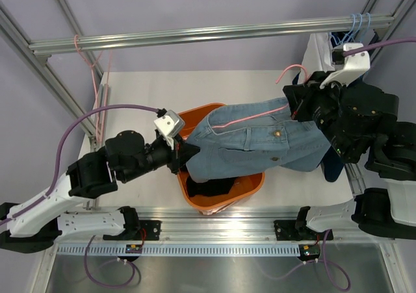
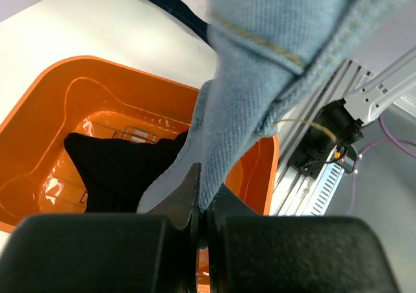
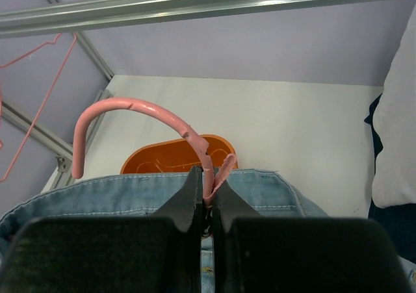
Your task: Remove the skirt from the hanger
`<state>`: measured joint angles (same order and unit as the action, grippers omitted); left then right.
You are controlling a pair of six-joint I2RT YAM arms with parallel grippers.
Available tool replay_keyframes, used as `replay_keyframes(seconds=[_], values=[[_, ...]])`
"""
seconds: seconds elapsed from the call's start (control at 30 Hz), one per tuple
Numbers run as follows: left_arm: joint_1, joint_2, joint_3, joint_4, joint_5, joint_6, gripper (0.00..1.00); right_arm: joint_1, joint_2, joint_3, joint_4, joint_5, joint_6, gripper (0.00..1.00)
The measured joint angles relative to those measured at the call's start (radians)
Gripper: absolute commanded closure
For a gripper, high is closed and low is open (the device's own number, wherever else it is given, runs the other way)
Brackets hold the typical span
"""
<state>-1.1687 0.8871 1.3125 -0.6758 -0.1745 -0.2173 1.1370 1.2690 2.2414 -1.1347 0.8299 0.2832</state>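
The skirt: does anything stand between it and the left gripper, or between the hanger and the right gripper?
Nothing visible does. The left gripper is shut on the skirt at its edge, and the right gripper is shut on the hanger at the base of its hook, above the waistband.

Left arm (image 1: 130, 155) and right arm (image 1: 364, 124): black joint housings, white link shells near the bases at 8 and 4 o'clock. White camera block (image 1: 170, 123) on each wrist, purple cable (image 1: 81, 123) looping off it. Left gripper (image 2: 200, 182) is matte black with wedge-shaped fingers (image 2: 185, 199).
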Motion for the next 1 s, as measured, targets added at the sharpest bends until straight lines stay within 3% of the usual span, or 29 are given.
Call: replay_keyframes(seconds=[0.4, 0.63, 0.73, 1.0], values=[[-0.006, -0.074, -0.117, 0.087, -0.068, -0.053, 1.0, 0.0, -0.102, 0.057, 0.036, 0.198, 0.134, 1.0], [-0.008, -0.057, -0.104, 0.108, -0.063, -0.053, 1.0, -0.001, -0.155, 0.02, 0.137, 0.174, 0.121, 1.0], [-0.008, -0.039, -0.089, 0.079, -0.1, -0.057, 1.0, -0.002, -0.103, 0.041, 0.155, 0.16, 0.086, 1.0], [-0.008, -0.064, 0.037, -0.043, -0.381, -0.085, 1.0, -0.002, 0.163, 0.278, 0.237, 0.126, -0.068, 1.0]])
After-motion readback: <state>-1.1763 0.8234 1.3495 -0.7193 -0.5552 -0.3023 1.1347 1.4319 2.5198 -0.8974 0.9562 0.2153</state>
